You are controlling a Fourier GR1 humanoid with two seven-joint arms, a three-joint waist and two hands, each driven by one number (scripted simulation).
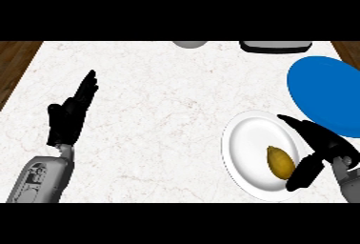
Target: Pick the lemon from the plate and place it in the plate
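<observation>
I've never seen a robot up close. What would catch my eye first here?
Most likely the bright blue plate at the right edge, vivid against the pale marble counter. Just below it, the black right hand is open just right of a yellow lemon lying on a white plate. At the left, the left hand rests open, fingers up.

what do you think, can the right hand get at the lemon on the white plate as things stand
Probably yes: the right hand is open over the white plate, its fingers and thumb spread towards the lemon, and nothing lies between them.
</observation>
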